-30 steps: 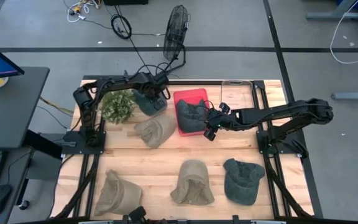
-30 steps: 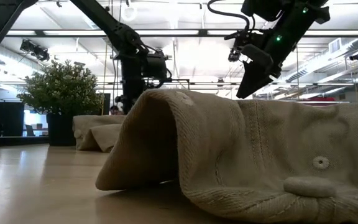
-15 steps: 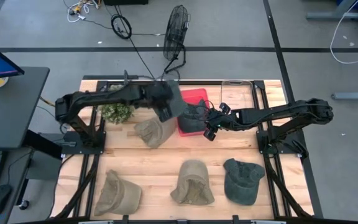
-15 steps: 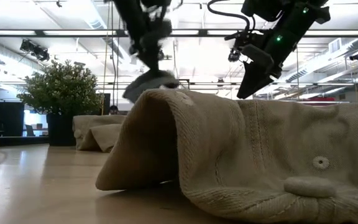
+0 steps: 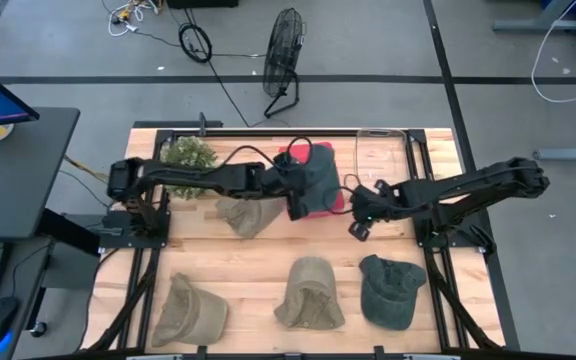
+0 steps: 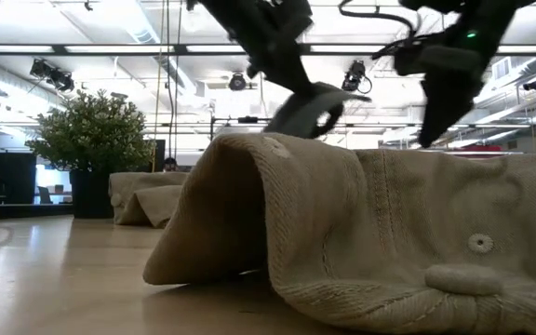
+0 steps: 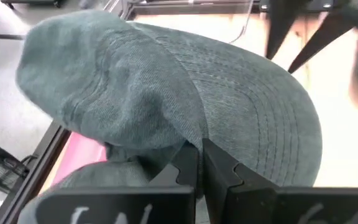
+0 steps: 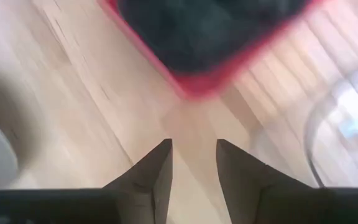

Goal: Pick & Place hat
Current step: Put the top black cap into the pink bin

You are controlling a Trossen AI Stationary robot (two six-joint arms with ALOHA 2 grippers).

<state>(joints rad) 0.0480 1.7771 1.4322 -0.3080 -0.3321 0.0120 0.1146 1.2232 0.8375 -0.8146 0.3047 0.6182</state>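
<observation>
A grey-green cap [image 5: 320,172] hangs in my left gripper [image 5: 295,203] over the red bin [image 5: 295,153]; the left wrist view shows its crown and stitched brim [image 7: 260,124]. In the low view the cap [image 6: 310,110] is in the air behind the tan hat in front. Another dark hat [image 8: 210,25] lies inside the bin [image 8: 197,87]. My right gripper [image 5: 356,222] is open, over bare wood just right of and nearer than the bin, and touches nothing [image 8: 193,163]. My left gripper is shut on the cap where crown and brim meet [image 7: 194,140], pinched between the two fingers [image 7: 225,171]. The arm reaches in high from the table's left. The cap spreads out beyond the fingers over the bin; whether it touches the hat below cannot be told.
A tan hat [image 5: 248,212] lies left of the bin under the left arm. Along the near edge lie two tan hats [image 5: 193,310] [image 5: 311,295] and a dark green cap [image 5: 391,290]. A potted plant [image 5: 190,155] stands far left, a clear container [image 5: 383,150] far right.
My left arm lifted the grey-green cap from beside the plant and swung it toward the table's right, to over the red bin. My right gripper drew back from the bin's right edge toward the right and near edge.
</observation>
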